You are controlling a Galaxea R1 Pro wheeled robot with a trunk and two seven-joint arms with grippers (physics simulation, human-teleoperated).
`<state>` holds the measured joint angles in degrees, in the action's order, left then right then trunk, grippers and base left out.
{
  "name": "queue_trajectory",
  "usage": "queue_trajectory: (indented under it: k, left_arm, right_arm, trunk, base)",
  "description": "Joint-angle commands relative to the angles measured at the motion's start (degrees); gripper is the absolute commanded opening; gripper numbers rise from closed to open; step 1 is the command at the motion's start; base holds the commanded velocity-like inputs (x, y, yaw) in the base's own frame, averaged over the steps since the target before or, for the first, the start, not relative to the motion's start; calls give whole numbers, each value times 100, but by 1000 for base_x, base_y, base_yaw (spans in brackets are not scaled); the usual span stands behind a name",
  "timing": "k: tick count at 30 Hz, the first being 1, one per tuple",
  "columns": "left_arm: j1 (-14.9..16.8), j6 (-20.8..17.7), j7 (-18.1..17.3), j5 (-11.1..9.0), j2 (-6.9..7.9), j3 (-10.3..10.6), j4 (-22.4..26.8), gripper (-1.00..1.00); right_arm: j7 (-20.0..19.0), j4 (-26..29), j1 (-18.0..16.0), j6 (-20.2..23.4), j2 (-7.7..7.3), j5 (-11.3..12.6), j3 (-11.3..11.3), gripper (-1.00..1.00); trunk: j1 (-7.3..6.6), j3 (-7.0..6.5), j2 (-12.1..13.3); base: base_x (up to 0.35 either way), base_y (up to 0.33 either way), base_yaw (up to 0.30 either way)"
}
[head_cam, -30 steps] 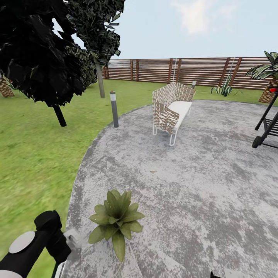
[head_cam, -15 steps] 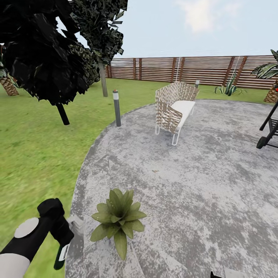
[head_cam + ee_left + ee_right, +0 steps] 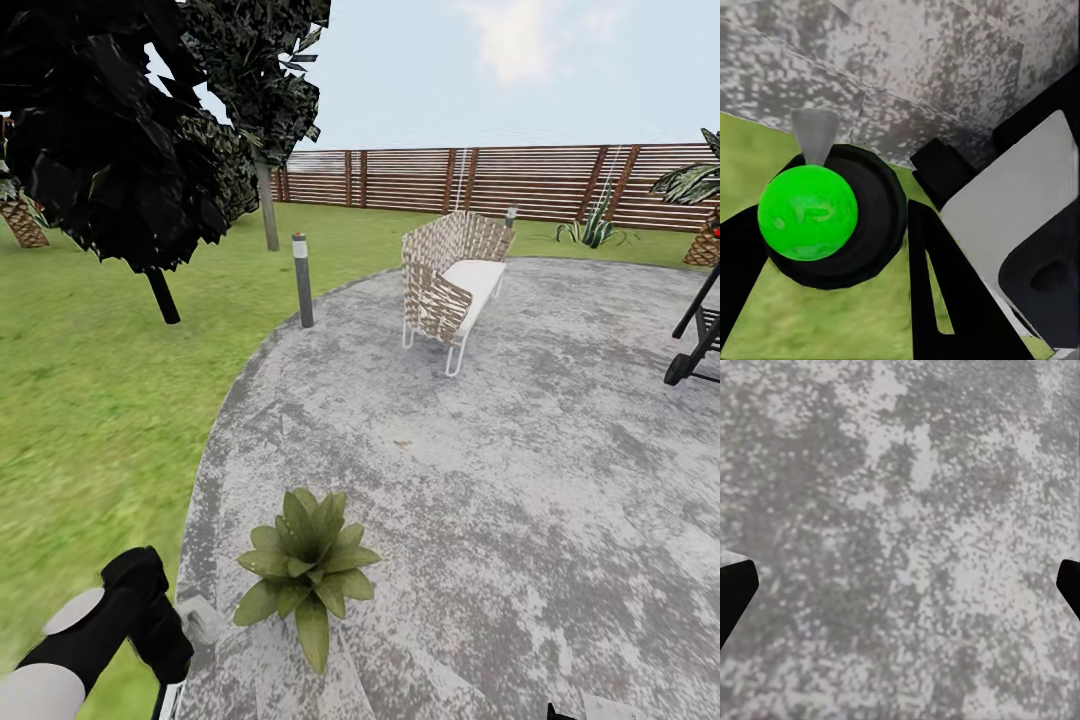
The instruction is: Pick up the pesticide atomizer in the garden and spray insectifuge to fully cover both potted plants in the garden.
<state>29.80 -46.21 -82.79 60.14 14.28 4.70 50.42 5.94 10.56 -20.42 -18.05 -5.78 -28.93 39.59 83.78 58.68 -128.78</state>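
One potted plant [image 3: 305, 570], a low rosette of broad green leaves, sits on the round grey patio [image 3: 480, 480] near its left rim. My left gripper [image 3: 172, 645] hangs just left of it at the patio's edge, shut on the pesticide atomizer [image 3: 198, 622], whose white head pokes out toward the plant. In the left wrist view the atomizer [image 3: 832, 214] is a round black body with a bright green ball and a grey nozzle, between black fingers [image 3: 937, 285]. My right gripper [image 3: 900, 585] is open over bare paving. The second potted plant is out of view.
A wicker bench [image 3: 450, 285] stands mid-patio, a grey bollard light [image 3: 301, 280] at the patio's left rim. Dark-leaved trees [image 3: 130, 140] rise over the lawn [image 3: 90, 400] at left. A black frame [image 3: 695, 340] sits at right, a slat fence [image 3: 480, 182] behind.
My left arm has sunk toward the bottom edge of the head view, carrying the atomizer lower. Earlier the head camera shifted slightly; plant and bench stayed in place.
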Motion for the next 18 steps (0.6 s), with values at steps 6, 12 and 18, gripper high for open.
queue_trajectory:
  k: [6, 12, 18]
  left_arm:
    - [32, -8, 227, -58, -98, 18, 17, -100]
    - [5, -2, 281, -63, -99, 24, -25, -100]
    - [-1, -2, 289, -24, -90, 32, -54, -100]
  right_arm:
    - [29, -10, -6, -28, 5, -60, 40, 100]
    - [30, -2, -6, -31, 19, -53, 40, 100]
    - [30, -2, -6, -31, 24, -52, 40, 100]
  trunk:
    - [-1, 5, -2]
    - [-1, 5, -2]
    - [-1, 5, -2]
  base:
    - [0, 0, 0]
    - [77, 31, 0]
    - [126, 214, 0]
